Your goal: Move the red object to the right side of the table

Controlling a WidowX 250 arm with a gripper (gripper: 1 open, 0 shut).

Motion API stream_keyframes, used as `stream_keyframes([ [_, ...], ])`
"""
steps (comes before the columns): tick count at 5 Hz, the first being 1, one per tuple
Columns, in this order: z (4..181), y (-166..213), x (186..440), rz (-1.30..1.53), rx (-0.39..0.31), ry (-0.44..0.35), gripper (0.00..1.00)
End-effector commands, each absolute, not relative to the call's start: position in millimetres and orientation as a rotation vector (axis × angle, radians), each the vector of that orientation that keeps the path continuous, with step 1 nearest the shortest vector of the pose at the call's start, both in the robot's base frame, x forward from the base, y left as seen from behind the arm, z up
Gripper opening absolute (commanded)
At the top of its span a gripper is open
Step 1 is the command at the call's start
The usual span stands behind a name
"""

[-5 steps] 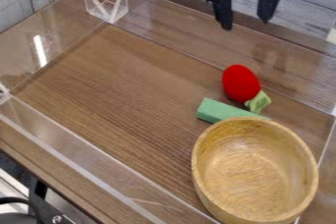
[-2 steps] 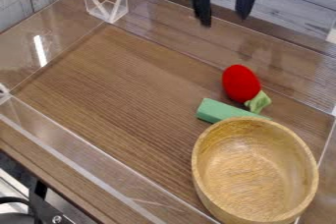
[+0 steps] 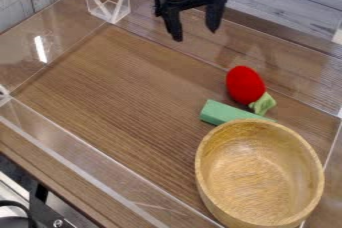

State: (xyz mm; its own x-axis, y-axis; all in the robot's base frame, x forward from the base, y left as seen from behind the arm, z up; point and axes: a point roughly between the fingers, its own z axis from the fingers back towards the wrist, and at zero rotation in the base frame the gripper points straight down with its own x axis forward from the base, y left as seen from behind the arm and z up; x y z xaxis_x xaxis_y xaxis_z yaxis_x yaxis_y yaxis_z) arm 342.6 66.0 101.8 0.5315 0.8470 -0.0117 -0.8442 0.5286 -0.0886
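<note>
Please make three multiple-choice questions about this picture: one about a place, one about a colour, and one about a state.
1. Where does the red object lie?
A. inside the wooden bowl
B. on the table, next to the green sponge
C. between the gripper's fingers

2. What colour is the flat sponge?
A. green
B. blue
C. yellow

3. How is the gripper?
A. shut on the red object
B. shut on nothing
C. open and holding nothing

Answers:
1 B, it rests on the table beside the sponge, outside the wooden bowl.
2 A, its surface is plainly green.
3 C, its fingers stand apart with only air between them.
</note>
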Motion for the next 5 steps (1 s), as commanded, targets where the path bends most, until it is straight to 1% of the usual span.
stream_keyframes([
  [1,115.2,82,343,1.026,-0.098,-0.110,1.00],
  [2,113.0,86,334,1.023,-0.085,-0.120,1.00],
  [3,118.0,100,328,1.036,-0.081,-0.144,1.00],
  [4,127.4,131,324,1.040,-0.078,-0.168,1.00],
  [5,135.3,173,321,1.004,-0.053,-0.208,1.00],
])
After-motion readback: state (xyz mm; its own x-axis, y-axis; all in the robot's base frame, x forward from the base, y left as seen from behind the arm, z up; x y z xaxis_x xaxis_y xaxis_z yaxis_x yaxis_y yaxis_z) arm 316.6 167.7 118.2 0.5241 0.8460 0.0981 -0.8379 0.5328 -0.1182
